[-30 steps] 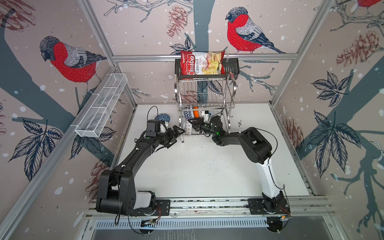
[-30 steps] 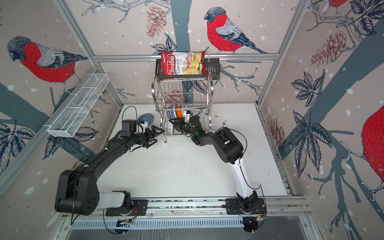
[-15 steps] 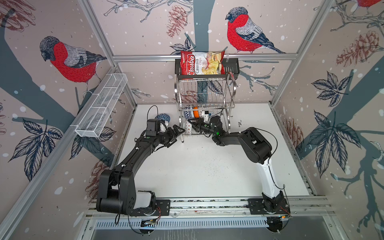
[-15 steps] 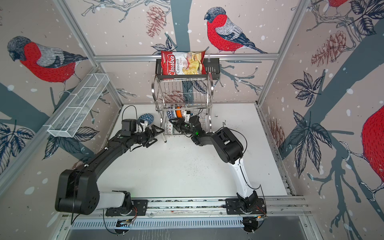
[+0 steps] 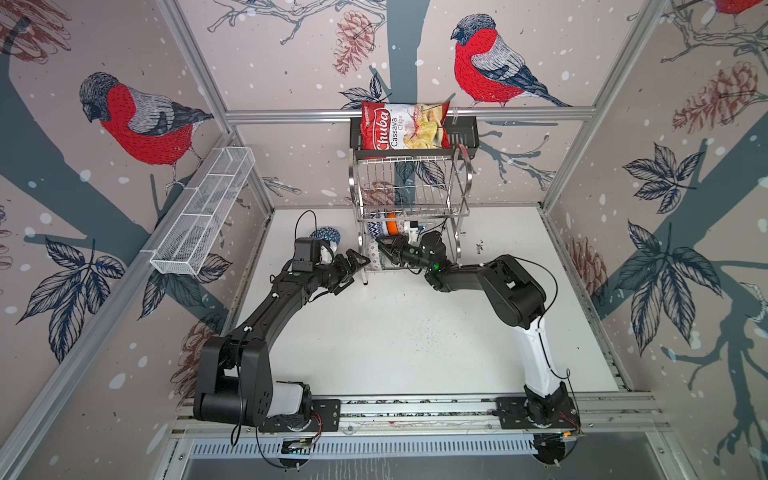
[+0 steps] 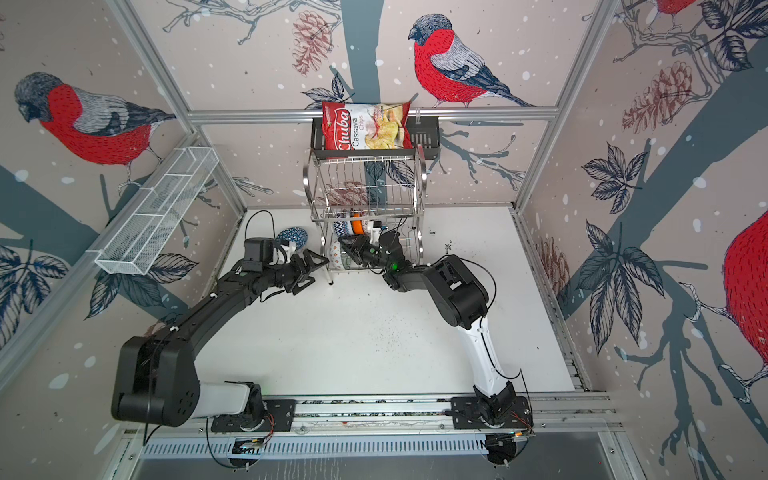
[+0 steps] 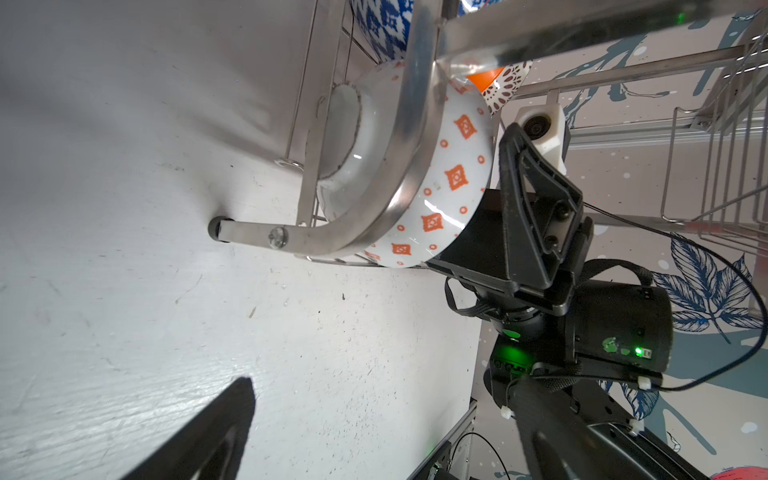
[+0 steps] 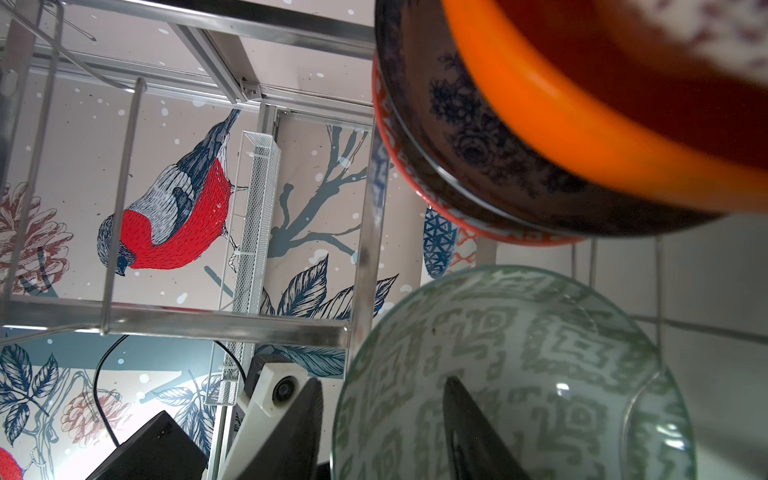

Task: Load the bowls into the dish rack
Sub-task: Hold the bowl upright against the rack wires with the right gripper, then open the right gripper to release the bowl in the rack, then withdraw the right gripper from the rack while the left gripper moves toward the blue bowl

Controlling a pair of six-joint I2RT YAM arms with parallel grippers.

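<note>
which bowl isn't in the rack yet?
The blue-patterned bowl on the table, left of the dish rack. All other bowls in view stand in the rack's lower tier.

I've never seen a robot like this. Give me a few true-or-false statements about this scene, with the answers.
1. A chips bag lies on the black shelf above the dish rack. True.
2. A blue patterned bowl rests on the table, outside the dish rack. True.
3. The orange bowl sits on the table. False: it stands in the dish rack's lower tier.
4. The left gripper holds a bowl. False: it is open and holds nothing.
</note>
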